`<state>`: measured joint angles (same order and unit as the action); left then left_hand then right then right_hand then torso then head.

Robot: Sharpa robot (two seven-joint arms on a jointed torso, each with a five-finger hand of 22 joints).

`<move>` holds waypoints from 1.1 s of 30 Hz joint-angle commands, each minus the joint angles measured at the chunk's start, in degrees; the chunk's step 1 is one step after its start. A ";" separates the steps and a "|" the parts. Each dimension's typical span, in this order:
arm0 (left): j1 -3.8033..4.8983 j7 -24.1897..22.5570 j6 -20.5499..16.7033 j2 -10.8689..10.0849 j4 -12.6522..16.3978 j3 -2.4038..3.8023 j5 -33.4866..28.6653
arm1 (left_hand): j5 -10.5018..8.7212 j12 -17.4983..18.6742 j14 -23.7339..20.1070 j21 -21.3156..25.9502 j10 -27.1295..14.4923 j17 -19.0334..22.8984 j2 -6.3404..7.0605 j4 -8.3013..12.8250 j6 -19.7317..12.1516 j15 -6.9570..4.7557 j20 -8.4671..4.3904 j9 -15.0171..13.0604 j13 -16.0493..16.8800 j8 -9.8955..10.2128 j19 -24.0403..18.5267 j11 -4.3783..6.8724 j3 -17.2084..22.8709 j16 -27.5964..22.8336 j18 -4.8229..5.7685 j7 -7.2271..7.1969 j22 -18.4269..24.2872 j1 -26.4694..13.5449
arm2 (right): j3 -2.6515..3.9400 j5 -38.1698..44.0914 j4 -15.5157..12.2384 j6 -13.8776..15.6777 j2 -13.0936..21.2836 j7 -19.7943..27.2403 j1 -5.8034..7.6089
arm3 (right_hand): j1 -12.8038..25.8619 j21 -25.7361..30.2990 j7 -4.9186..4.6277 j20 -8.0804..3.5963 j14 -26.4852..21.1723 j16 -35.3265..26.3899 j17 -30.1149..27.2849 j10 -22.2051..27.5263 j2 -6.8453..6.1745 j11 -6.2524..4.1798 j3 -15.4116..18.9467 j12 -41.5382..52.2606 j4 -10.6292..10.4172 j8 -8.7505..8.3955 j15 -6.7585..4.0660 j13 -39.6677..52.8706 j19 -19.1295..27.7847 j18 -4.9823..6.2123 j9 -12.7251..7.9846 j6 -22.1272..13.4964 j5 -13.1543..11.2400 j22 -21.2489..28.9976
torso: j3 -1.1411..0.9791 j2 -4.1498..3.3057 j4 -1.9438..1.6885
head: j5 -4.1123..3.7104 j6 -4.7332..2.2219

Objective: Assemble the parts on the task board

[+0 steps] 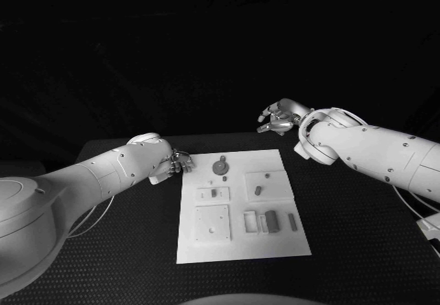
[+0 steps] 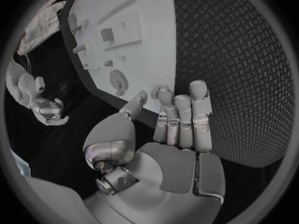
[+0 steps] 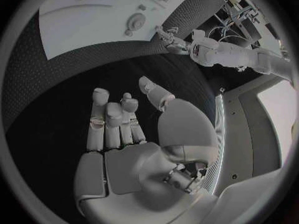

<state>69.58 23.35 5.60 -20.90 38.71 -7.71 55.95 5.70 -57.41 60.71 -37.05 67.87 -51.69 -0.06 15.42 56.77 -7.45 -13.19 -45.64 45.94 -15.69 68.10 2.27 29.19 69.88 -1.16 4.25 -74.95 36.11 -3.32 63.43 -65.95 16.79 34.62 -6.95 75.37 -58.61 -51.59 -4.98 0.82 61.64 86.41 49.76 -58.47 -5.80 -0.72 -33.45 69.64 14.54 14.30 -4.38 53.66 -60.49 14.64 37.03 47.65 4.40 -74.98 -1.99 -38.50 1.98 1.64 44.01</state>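
Observation:
The white task board [image 1: 275, 244] lies in the middle of the black table. A round grey part [image 1: 221, 167] sits near its far edge, a small oblong part [image 1: 259, 189] on a raised block, and several bar-shaped parts [image 1: 271, 220] nearer me. My left hand [image 1: 176, 164] rests at the board's far left corner, fingers stretched out and holding nothing [image 2: 177, 119]. My right hand [image 1: 278, 117] is raised beyond the far right corner, well off the board, fingers apart and empty [image 3: 118, 124]. Both wrist views show the board [image 2: 149, 15] [image 3: 81, 30] and the round part [image 2: 117, 78] [image 3: 134, 21].
Raised white blocks [image 1: 213, 222] stand on the board's left half. Black textured table mat [image 1: 357, 216] surrounds the board on all sides. The right forearm [image 1: 376, 149] hangs over the table's far right area.

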 commanded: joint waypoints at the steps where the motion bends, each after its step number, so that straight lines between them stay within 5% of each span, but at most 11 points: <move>1: 0.03 -0.57 -0.71 0.18 -0.22 0.05 -0.56 | -0.31 -0.40 -0.28 0.34 -0.33 0.11 0.61 -0.30 -0.30 -0.27 0.00 0.01 -0.06 0.30 0.29 -0.31 -0.03 0.23 -2.50 0.25 -0.91 0.11 | 0.03 0.23 0.00 -0.64 -0.09 0.49 0.00 | -0.12 0.22 -3.20 0.22 -0.15 -0.17 -0.08 5.09 0.56 2.60 0.05 0.35 0.36 -0.20 0.25 -0.09 0.22 0.36 0.06 4.60 0.15 -0.97 | 0.01 0.00 0.00 | -0.04 0.01; 33: 0.05 -1.43 0.77 0.54 -1.20 0.10 -2.30 | -0.24 -0.73 -0.52 0.36 -0.63 0.24 -1.30 0.04 -0.49 -0.15 0.10 -0.16 -0.08 0.53 0.27 -0.44 0.50 0.52 -2.53 0.38 -1.04 1.88 | 0.03 0.22 -0.04 -0.82 -0.31 0.51 0.00 | -0.06 0.22 -3.20 0.23 -0.14 -0.17 -0.09 5.07 0.63 2.59 0.06 0.38 0.32 -0.21 0.25 -0.11 0.20 0.36 0.08 4.63 0.16 -0.98 | 0.00 0.01 -0.02 | -0.18 0.13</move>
<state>69.59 22.88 5.75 -20.55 37.50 -7.65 54.46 5.70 -57.86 60.53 -37.05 67.45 -51.52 -1.46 15.42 56.36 -7.60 -13.08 -45.76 45.94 -15.47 67.99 1.84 29.52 70.10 -1.16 4.23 -74.92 37.51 -3.32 63.43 -65.96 16.69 34.40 -6.93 75.37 -58.61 -51.59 -4.98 0.83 61.64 86.41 49.76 -58.47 -5.80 -0.72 -33.45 69.64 14.54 14.30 -4.38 53.62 -60.49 14.63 37.01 47.65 4.40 -74.98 -1.98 -38.51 1.96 1.43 44.13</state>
